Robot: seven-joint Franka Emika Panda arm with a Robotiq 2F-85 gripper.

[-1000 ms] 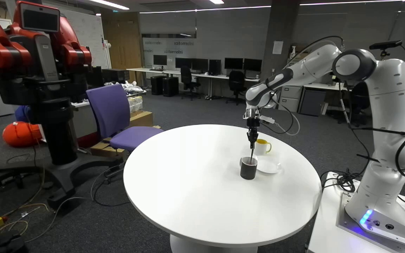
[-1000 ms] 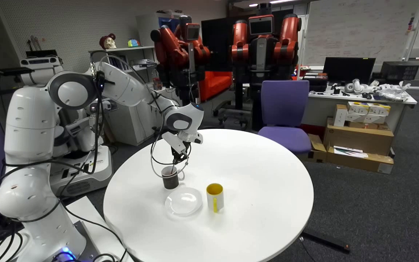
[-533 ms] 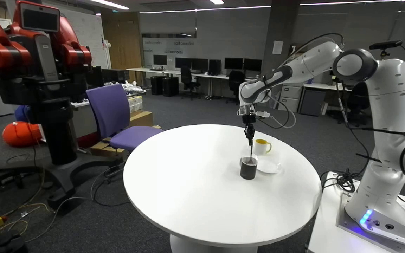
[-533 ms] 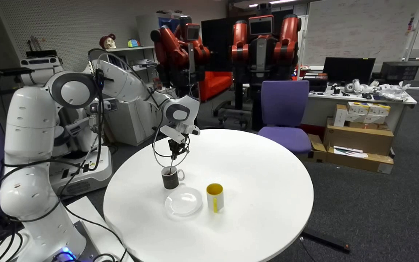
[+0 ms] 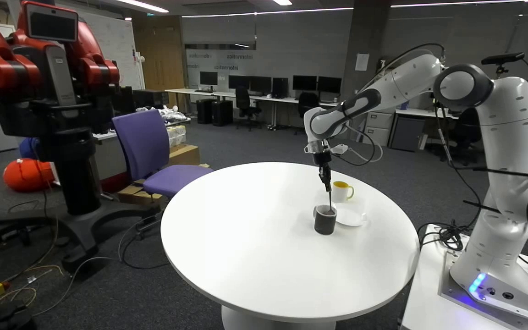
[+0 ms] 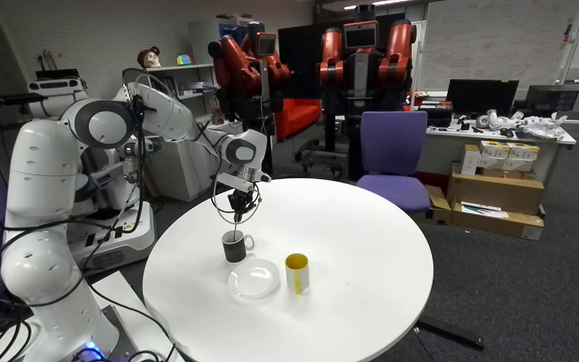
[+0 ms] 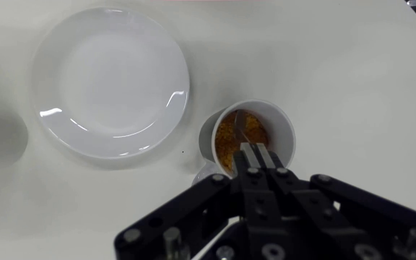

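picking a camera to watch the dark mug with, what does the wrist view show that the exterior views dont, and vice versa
Only the wrist view shows the orange-brown contents of the dark mug and the head of the spoon inside it.

Only the exterior views show the white arm, the purple chair and the yellow handle of the white mug.

Both show the hand closed on the spoon above the dark mug, with the plate nearby on the table.
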